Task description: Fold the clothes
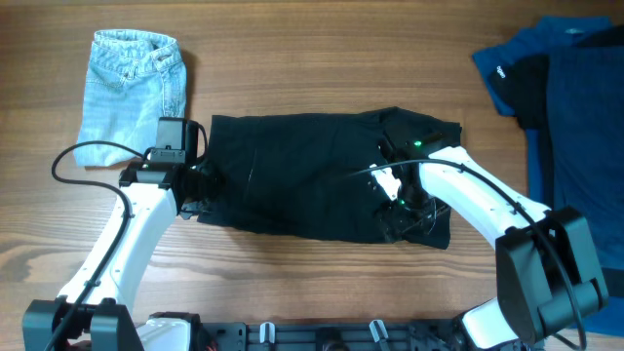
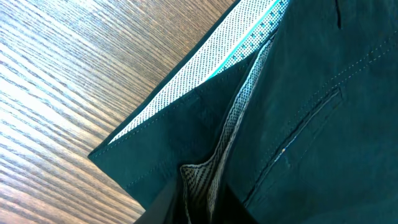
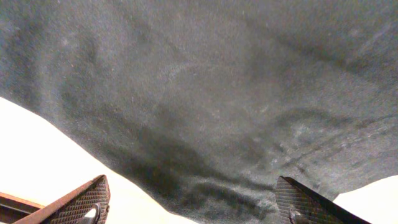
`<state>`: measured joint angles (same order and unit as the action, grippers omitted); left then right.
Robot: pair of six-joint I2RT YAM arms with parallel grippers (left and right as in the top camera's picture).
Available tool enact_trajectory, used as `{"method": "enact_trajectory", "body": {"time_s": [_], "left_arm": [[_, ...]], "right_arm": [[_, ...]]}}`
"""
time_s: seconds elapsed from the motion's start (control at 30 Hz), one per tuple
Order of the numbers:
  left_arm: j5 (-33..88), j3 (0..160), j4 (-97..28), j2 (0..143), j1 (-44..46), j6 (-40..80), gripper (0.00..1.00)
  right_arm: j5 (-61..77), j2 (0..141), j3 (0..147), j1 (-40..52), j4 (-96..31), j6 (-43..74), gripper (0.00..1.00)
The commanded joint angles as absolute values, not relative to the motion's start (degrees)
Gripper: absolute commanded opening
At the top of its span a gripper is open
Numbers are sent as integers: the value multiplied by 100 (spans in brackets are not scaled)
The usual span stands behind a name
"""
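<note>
The black shorts (image 1: 302, 175) lie spread across the middle of the table, part of the clothes. My left gripper (image 1: 200, 185) is at their left end. In the left wrist view it (image 2: 202, 211) is shut on a pinched fold of the shorts (image 2: 311, 93), with the whitish lining (image 2: 205, 56) showing along the edge. My right gripper (image 1: 395, 200) hovers over the right end. In the right wrist view it (image 3: 193, 202) is open, its fingers (image 3: 81, 202) wide apart over the black fabric (image 3: 217, 93), whose edge runs between them.
Folded light-blue denim (image 1: 132, 88) lies at the back left. A dark blue garment (image 1: 565, 107) covers the back right corner. Bare wooden table (image 1: 292, 58) shows behind the shorts and at the front (image 1: 312, 283).
</note>
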<state>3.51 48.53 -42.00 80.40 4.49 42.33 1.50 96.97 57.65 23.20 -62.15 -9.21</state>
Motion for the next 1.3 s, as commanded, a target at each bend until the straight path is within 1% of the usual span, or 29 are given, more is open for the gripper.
{"method": "enact_trajectory", "body": {"time_s": [0.0, 0.1, 0.23, 0.47, 0.6, 0.7, 0.77, 0.83, 0.87, 0.93, 1.07, 1.13, 1.27], "left_arm": [[381, 4821, -4185, 7988, 434, 4241, 18], [381, 4821, -4180, 7988, 434, 4241, 19], [381, 4821, -4180, 7988, 434, 4241, 21], [381, 4821, -4178, 7988, 434, 4241, 22], [381, 4821, -4176, 7988, 434, 4244, 24], [381, 4821, -4180, 7988, 434, 4241, 25], [381, 4821, -4178, 7988, 434, 4244, 26], [379, 4821, -4178, 7988, 434, 4241, 26], [379, 4821, -4178, 7988, 434, 4241, 27], [379, 4821, -4178, 7988, 434, 4244, 27], [379, 4821, -4180, 7988, 434, 4241, 26], [381, 4821, -4178, 7988, 434, 4241, 24], [384, 4821, -4182, 7988, 434, 4241, 18]], "right_arm": [[259, 9762, 5870, 2344, -6392, -904, 86], [261, 9762, 5861, 2342, -6401, -891, 75], [414, 9762, 5815, 2344, -6399, -880, 66], [388, 9762, 5610, 2342, -6215, -882, 65], [390, 9762, 5527, 2340, -6128, -880, 54], [384, 9762, 5446, 2338, -6005, -886, 53], [384, 9762, 5446, 2338, -6003, -886, 48], [386, 9762, 5446, 2338, -6005, -884, 36], [386, 9762, 5446, 2338, -6005, -886, 31], [386, 9762, 5446, 2338, -6005, -884, 11], [388, 9762, 5446, 2338, -6005, -884, 8], [388, 9762, 5446, 2338, -6007, -882, 4], [392, 9762, 5446, 2338, -6005, -821, 4]]}}
